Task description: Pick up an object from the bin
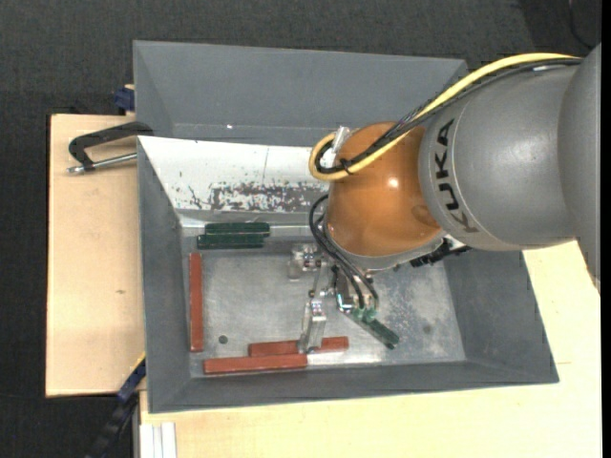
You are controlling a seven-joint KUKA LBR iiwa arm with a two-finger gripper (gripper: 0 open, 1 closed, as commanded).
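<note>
My gripper [312,330] hangs low over the front middle of the bin, below the orange wrist cover. Its tip comes down right at a short red bar [298,348] lying flat near the front wall. A longer red bar [253,364] lies just in front of that one, along the front wall. A thin green stick [380,329] lies slanted just right of the gripper, its upper end hidden under the wrist. Nothing can be made out in the gripper's grasp.
A red bar [196,301] lies along the left wall. A dark green bar [232,235] lies at the back left. A small dark speck [222,340] sits on the floor at the left. The arm and its cover hide the bin's right back part.
</note>
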